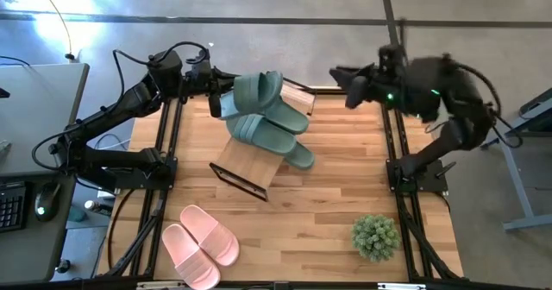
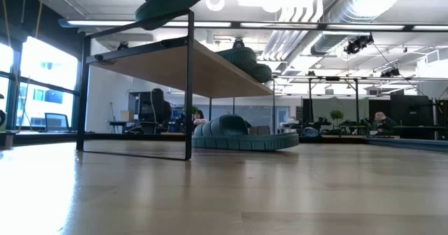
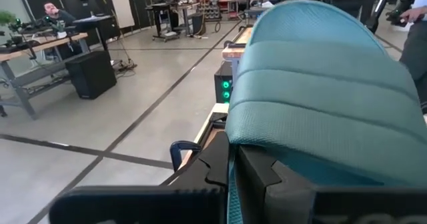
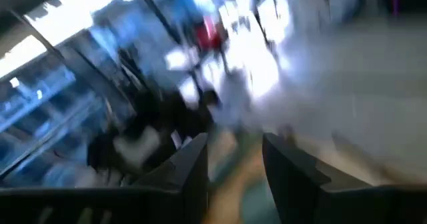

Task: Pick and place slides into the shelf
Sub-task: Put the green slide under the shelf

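Left gripper [image 1: 217,90]: clamped on the rim of one sage green slide [image 1: 252,94], held raised near the worktop's far edge, sole clear of the shelf [image 1: 250,162], presumably to pass over the footwear already stowed. Edge grip apparently chosen so the strap stays free for setting down. Two further green slides [image 1: 274,133] resting on the shelf's bamboo top; another showing beneath it in the low view. Pink pair [image 1: 200,242] lying near the front edge of the worktop [image 1: 345,169], side by side, not yet collected. Right gripper [image 1: 338,76]: moving above the right side of the worktop, fingers spread, carrying nothing. Potted plant [image 1: 375,236] at front right, out of the working path.
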